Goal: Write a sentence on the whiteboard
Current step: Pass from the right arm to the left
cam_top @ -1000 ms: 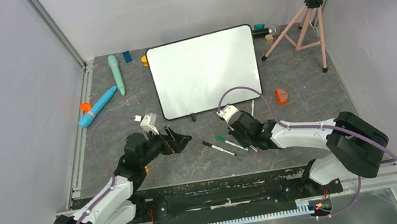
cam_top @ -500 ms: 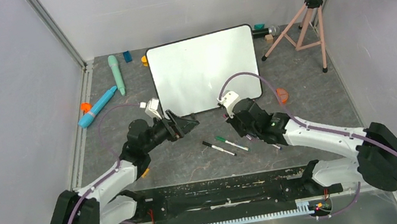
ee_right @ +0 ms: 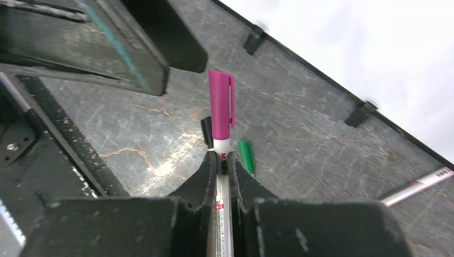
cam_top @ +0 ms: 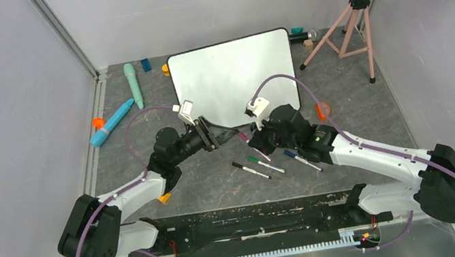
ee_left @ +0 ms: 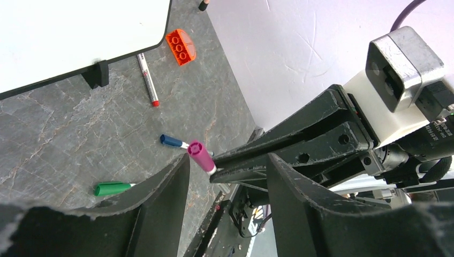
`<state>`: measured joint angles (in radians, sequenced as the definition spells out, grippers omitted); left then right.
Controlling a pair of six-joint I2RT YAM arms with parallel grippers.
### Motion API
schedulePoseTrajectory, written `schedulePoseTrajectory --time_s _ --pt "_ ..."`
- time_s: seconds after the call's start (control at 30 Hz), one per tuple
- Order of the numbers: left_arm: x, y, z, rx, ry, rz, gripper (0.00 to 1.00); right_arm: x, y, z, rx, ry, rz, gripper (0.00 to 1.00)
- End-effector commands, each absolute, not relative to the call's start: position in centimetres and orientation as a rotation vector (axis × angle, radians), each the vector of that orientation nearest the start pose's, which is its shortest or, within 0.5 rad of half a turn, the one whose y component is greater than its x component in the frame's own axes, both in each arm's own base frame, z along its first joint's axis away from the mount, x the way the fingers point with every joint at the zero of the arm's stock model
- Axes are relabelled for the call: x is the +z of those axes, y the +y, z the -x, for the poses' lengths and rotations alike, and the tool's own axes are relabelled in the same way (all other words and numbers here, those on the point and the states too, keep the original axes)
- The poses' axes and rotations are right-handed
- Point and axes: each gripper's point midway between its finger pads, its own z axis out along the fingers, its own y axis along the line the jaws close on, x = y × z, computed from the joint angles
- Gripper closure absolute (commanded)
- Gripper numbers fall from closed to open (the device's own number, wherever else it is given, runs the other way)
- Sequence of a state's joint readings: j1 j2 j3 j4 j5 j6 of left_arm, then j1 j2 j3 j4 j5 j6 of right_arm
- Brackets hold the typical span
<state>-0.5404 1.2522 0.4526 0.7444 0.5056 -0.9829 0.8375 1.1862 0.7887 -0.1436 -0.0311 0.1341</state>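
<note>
The whiteboard (cam_top: 231,79) stands propped at the back of the table, its white face bare; no sentence shows on it. My right gripper (cam_top: 249,140) (ee_right: 220,160) is shut on the white barrel of a marker (ee_right: 221,166). Its pink cap (ee_right: 221,107) points left, toward my left gripper (cam_top: 222,136). In the left wrist view, that cap (ee_left: 201,156) sits between the fingertips of the open left gripper (ee_left: 227,182), close to the left finger (ee_left: 160,203), with a wide gap to the other finger.
A green marker (cam_top: 265,164), a black marker (cam_top: 250,170) and a blue marker (cam_top: 301,159) lie on the grey table below the grippers. A red marker (ee_left: 147,80) and an orange brick (cam_top: 322,110) lie by the board's right foot. A pink tripod (cam_top: 346,27) stands back right; teal pens (cam_top: 133,85) lie back left.
The right gripper has moved up and left with the pink-capped marker. The left gripper has swung right to meet it, its jaws narrowing around the cap.
</note>
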Motion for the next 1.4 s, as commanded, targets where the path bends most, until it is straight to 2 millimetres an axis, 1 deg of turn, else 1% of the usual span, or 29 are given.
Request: schedulePoseTrajectory --time_s 0.0,0.27,0.43,0.5,0.63,0.67,0.7,0.77,0.8,0.87,0.9,0.93,1.0,1.03,1.07,1.13,1.27,1.3,1.33,1.37 --pt "22.0 -29.0 -24.9 -1.584 1.799 -0.056 0.4 19.3 29.9 -23.4 0.751 1.923 0.753 1.0" --pt "21.1 -28.9 -25.0 -1.554 1.835 -0.055 0.38 20.2 30.3 -23.6 0.771 1.896 0.743 1.0" --pt "21.1 -29.3 -25.0 -1.56 1.841 -0.064 0.45 20.8 30.8 -23.6 0.795 1.872 0.735 1.0" --pt "21.1 -29.6 -25.0 -1.566 1.844 -0.07 0.51 20.9 30.9 -23.7 0.803 1.864 0.735 1.0" --pt "21.2 -29.9 -24.9 -1.583 1.838 -0.078 0.69 20.8 31.0 -23.4 0.819 1.868 0.74 1.0" --pt "21.2 -29.9 -24.9 -1.585 1.839 -0.079 0.74 21.3 31.2 -23.5 0.831 1.843 0.735 1.0" --pt "21.2 -29.9 -24.9 -1.586 1.838 -0.078 0.8 21.2 31.3 -23.4 0.835 1.843 0.739 1.0" --pt "21.1 -29.9 -24.9 -1.587 1.838 -0.076 0.98 21.0 31.2 -23.2 0.838 1.849 0.745 0.98" --pt "21.1 -29.9 -24.9 -1.587 1.836 -0.075 0.98 20.8 31.1 -23.1 0.835 1.852 0.746 0.91" --pt "21.2 -29.7 -24.8 -1.589 1.826 -0.062 0.98 20.5 30.7 -22.9 0.83 1.856 0.74 0.67" --pt "21.2 -29.6 -24.9 -1.592 1.822 -0.047 0.98 20.4 30.3 -22.9 0.82 1.856 0.721 0.52" --pt "21.6 -29.5 -24.9 -1.597 1.808 -0.035 0.98 20.4 29.9 -23.0 0.808 1.855 0.702 0.41" --pt "22.2 -29.4 -25.0 -1.615 1.787 -0.007 0.98 20.6 28.8 -23.2 0.786 1.842 0.64 0.27" --pt "22.7 -29.3 -25.0 -1.627 1.772 0.006 0.98 20.8 28.4 -23.1 0.795 1.823 0.611 0.23" --pt "23.2 -29.3 -25.0 -1.643 1.757 0.023 0.98 21.3 28.0 -23.0 0.825 1.795 0.57 0.19" --pt "24.4 -29.1 -25.2 -1.676 1.717 0.066 0.98 22.7 27.8 -22.8 0.91 1.734 0.493 0.18" --pt "27.2 -28.6 -25.2 -1.771 1.613 0.153 0.98 25.8 27.5 -22.2 1.122 1.594 0.292 0.22" --pt "27.9 -28.5 -25.2 -1.795 1.582 0.169 0.98 26.0 27.3 -21.9 1.177 1.564 0.244 0.23" --pt "28.4 -28.4 -25.2 -1.819 1.56 0.185 0.98 27.1 27.1 -21.6 1.255 1.505 0.177 0.24" --pt "29.0 -28.3 -25.1 -1.84 1.536 0.194 0.98 27.0 26.7 -21.3 1.307 1.475 0.122 0.26"
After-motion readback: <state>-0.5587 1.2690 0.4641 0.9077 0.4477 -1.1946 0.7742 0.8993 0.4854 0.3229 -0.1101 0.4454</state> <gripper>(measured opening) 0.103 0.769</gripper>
